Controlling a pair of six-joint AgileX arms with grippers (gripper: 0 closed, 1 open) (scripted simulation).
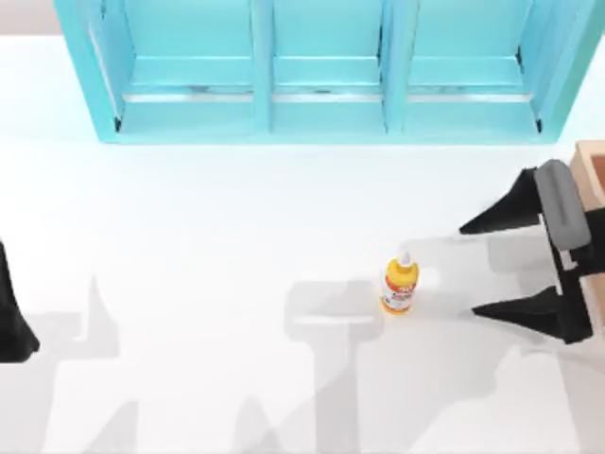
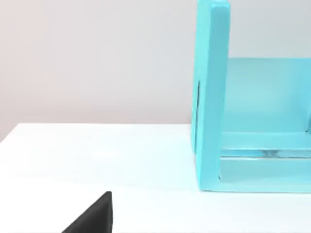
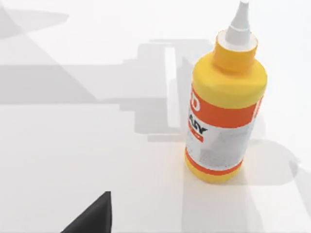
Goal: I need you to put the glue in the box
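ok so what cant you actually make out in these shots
- The box: cut off by the top view's right edge and partly covered by the right gripper, so its inside is hidden.
- The left gripper: cut off by the top view's left edge; the left wrist view catches just one dark fingertip.
- The glue: its label text wraps out of sight in the right wrist view.

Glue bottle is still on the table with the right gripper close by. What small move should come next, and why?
Probably ease the right gripper toward the top view's left until its open fingers straddle the glue bottle. The bottle stands upright and untouched just beyond the fingertips, roughly in line with the gap, and the box sits behind the gripper. The left arm waits at the left edge.
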